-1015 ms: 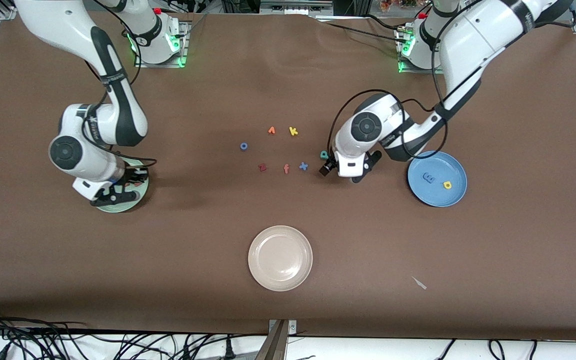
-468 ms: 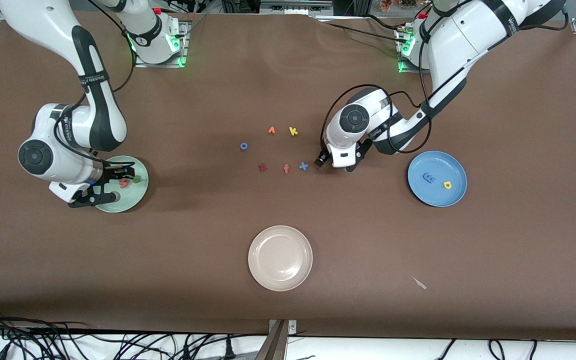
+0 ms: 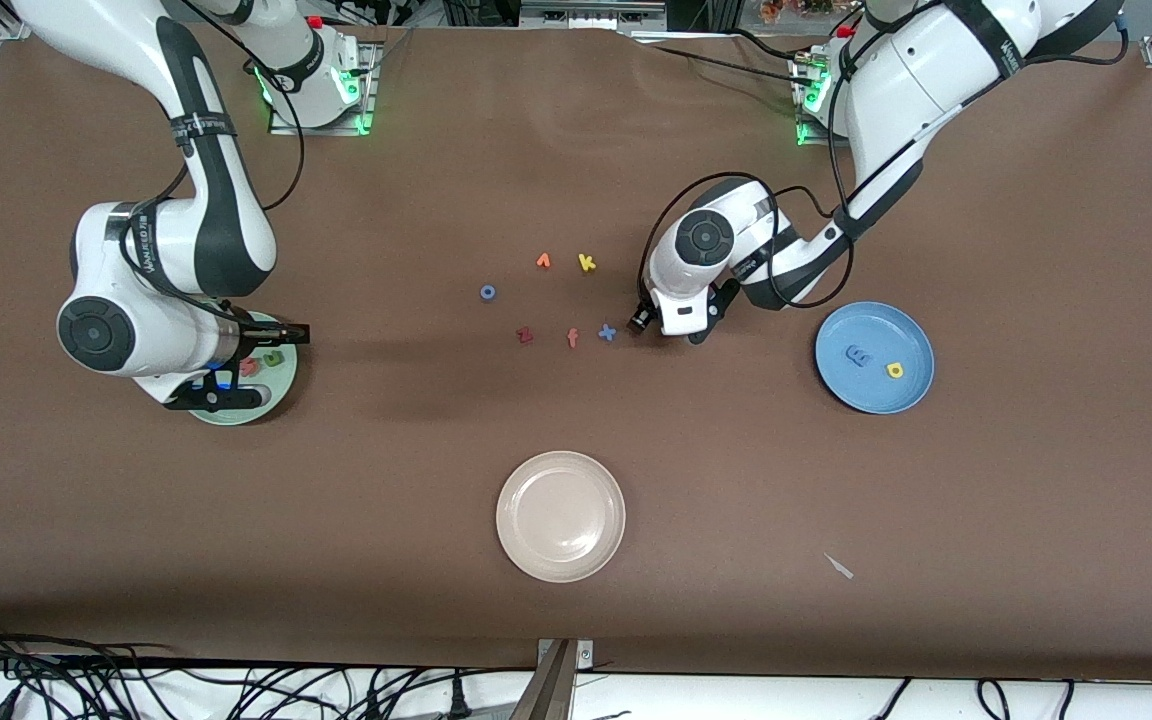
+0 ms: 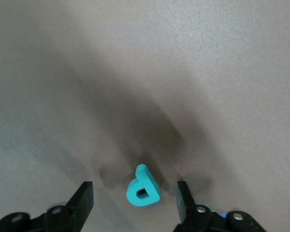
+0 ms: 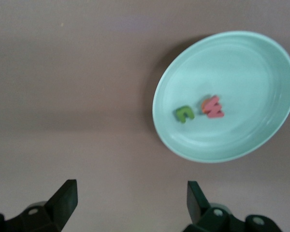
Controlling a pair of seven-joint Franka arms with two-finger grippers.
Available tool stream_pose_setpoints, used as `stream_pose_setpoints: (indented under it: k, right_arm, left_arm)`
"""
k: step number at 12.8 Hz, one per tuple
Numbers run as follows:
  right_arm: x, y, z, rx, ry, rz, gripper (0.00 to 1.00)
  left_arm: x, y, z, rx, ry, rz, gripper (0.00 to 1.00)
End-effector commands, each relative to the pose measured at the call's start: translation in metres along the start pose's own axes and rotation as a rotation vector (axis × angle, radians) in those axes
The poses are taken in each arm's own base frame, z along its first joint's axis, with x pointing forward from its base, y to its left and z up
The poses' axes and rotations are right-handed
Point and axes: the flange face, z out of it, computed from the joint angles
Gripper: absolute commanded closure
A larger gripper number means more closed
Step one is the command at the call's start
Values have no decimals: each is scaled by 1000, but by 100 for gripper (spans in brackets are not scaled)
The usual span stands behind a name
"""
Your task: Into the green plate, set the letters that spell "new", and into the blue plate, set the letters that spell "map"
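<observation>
A brown bench (image 3: 576, 150) carries three plates. The green plate (image 5: 261, 63) sits at the right arm's end, holding the olive "n" (image 5: 183, 114), red "w" (image 5: 215, 108) and an orange letter peeking from under it. The blue plate (image 3: 911, 345) at the left arm's end holds the light blue "m" (image 3: 858, 355) and yellow "a" (image 3: 895, 370). A cream plate (image 3: 561, 516) lies nearest the front camera. The right hand (image 5: 130, 195) hangs open beside the green plate. The left hand (image 4: 135, 195) is low, fingers apart either side of the teal "p" (image 4: 142, 187), not touching it.
</observation>
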Motion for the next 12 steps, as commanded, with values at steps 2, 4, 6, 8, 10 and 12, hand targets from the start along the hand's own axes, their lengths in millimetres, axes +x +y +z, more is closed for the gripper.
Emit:
stream_pose_setpoints:
  k: [2,4,6,8,10,12]
  right_arm:
    - [-15,-6,-18,18,-29,9,0]
    - [-26,-18,-32,8,-4,-10,0]
    - [-41,-10,-57,-7,44,-34,0]
    - [-65,-5,-91,-57,108,-86,0]
    - [-95,4,-129,-54,145,-77,0]
    - [-123,26,-164,-37,180,-46,0]
  left_arm:
    - [0,0,2,-15,10,-9,48]
    - [3,-1,6,-11,21,3,57]
    - [4,-2,12,-3,22,9,58]
    - [4,-2,12,-4,23,9,65]
    - [5,-2,11,-6,24,13,73]
    - [5,-2,11,0,28,24,83]
